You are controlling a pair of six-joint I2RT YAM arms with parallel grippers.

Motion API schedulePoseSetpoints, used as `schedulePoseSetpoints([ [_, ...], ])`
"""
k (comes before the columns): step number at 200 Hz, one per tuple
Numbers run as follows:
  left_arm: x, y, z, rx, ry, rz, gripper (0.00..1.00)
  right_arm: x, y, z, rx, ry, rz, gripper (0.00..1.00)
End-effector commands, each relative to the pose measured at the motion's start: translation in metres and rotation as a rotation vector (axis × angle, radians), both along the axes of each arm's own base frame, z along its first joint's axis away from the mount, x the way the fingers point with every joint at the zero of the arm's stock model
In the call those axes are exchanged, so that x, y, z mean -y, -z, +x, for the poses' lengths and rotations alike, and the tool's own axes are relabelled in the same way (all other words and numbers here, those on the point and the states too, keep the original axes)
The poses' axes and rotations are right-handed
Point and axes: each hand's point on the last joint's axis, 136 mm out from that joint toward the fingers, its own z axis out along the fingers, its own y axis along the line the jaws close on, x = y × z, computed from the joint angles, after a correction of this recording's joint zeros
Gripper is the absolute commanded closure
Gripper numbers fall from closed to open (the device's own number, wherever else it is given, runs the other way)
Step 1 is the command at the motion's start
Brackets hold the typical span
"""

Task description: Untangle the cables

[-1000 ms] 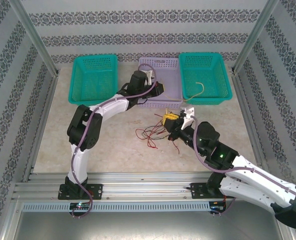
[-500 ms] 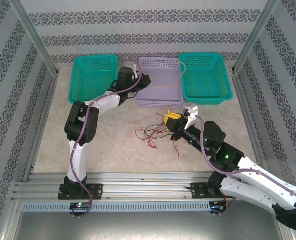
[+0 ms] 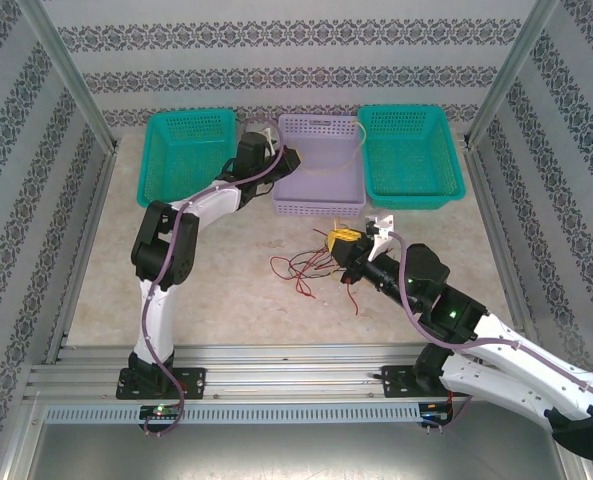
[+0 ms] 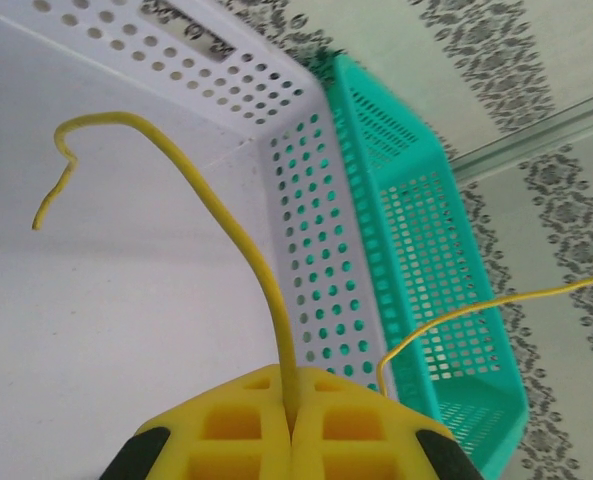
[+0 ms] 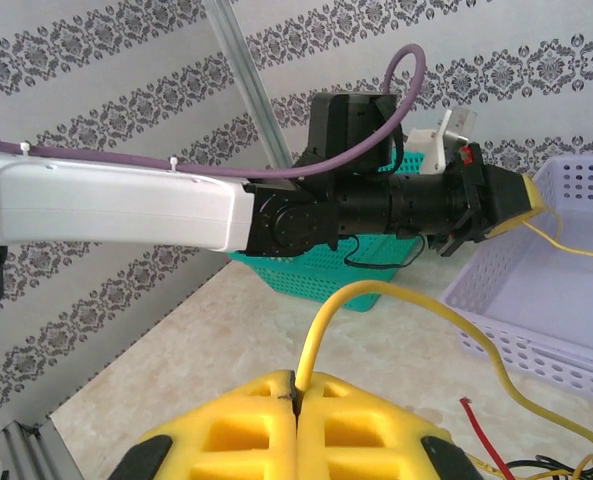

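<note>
Damask-striped walls close in a pale tabletop. Three baskets stand along its far side: a teal basket on the left, another teal basket on the right, and a lavender basket between them.

The step in hand looks like dropping a freed cable into the lavender basket. To do it well, the left gripper should sink lower over the basket floor before letting go. The yellow wire is limp and springy, so a high release could let a tail flop over the wall. The right gripper should keep hold of its yellow strand so nothing gets dragged along.

The left gripper's yellow fingers are pressed together on the yellow wire, above the lavender basket. One tail curls up and over the basket floor. The other arcs off to the side, past the perforated wall — towards the right-hand teal basket.

The right gripper is likewise closed, pinching a yellow strand that loops upward from its tips. It sits at the far right edge of the tangle of red, black and tan cables on the table. I cannot tell whether both grippers hold the same cable.
</note>
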Motion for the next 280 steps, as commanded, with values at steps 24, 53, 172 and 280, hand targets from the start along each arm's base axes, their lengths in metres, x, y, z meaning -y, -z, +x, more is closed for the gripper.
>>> schedulePoseSetpoints([
  [24,0.008,0.028,0.002,-0.048,0.013,0.099,0.84,-0.001,-0.007,-0.002,0.005,-0.02,0.029,1.0],
  [53,0.013,0.016,0.001,-0.02,0.025,0.116,0.63,-0.001,-0.006,-0.002,-0.003,-0.017,0.031,1.0],
  [172,-0.015,-0.139,-0.085,0.204,0.018,-0.002,0.25,0.01,-0.03,0.02,-0.011,0.096,0.028,1.0],
  [280,0.022,-0.042,-0.272,0.2,0.308,0.135,0.24,0.006,-0.053,0.041,-0.129,0.073,0.121,1.0],
])
